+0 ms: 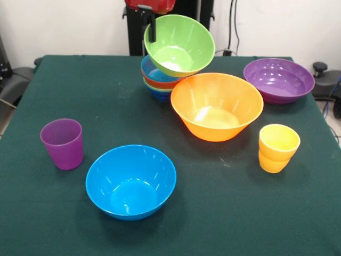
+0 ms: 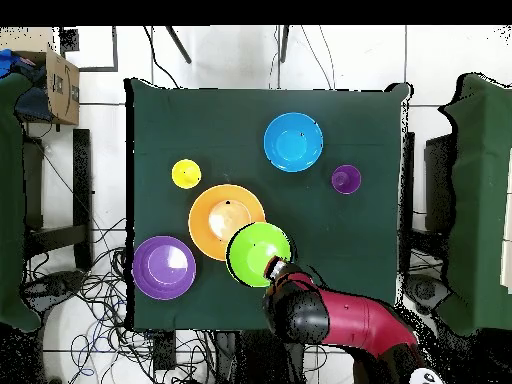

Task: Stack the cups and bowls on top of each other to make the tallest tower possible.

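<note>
Green cloth dominates the front view, where the hand (image 1: 151, 29) pinches the far rim of the large green bowl (image 1: 179, 45), tilted atop the tower (image 1: 160, 80) of small nested bowls at the bench's (image 1: 32, 213) far side, while the large orange bowl (image 1: 217, 106), blue bowl (image 1: 131, 181), shallow purple bowl (image 1: 278, 80), purple cup (image 1: 63, 143) and yellow cup (image 1: 278, 148) stand loose. From overhead, the green bowl (image 2: 258, 254) hides the pile beneath it, touching the orange bowl (image 2: 227, 221), with the hand (image 2: 272, 268) at its rim nearest the robot. I judge the job roughly half done: three bowls and both cups remain unstacked.
</note>
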Robot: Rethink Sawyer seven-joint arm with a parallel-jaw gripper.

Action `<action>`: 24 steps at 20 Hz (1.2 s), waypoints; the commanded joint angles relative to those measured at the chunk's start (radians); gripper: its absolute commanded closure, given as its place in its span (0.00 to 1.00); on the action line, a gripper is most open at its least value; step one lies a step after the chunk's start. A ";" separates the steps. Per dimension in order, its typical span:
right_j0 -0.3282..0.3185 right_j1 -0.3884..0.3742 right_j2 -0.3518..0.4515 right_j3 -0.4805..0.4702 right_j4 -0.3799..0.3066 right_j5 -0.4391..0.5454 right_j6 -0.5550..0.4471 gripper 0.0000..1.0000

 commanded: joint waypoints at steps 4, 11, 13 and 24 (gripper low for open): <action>-0.023 0.082 0.086 0.036 -0.110 -0.053 -0.012 1.00; -0.046 0.093 0.101 0.033 -0.141 -0.057 -0.008 1.00; -0.051 0.106 0.101 0.029 -0.153 -0.067 -0.006 1.00; -0.039 0.207 0.064 -0.016 -0.235 -0.170 0.019 1.00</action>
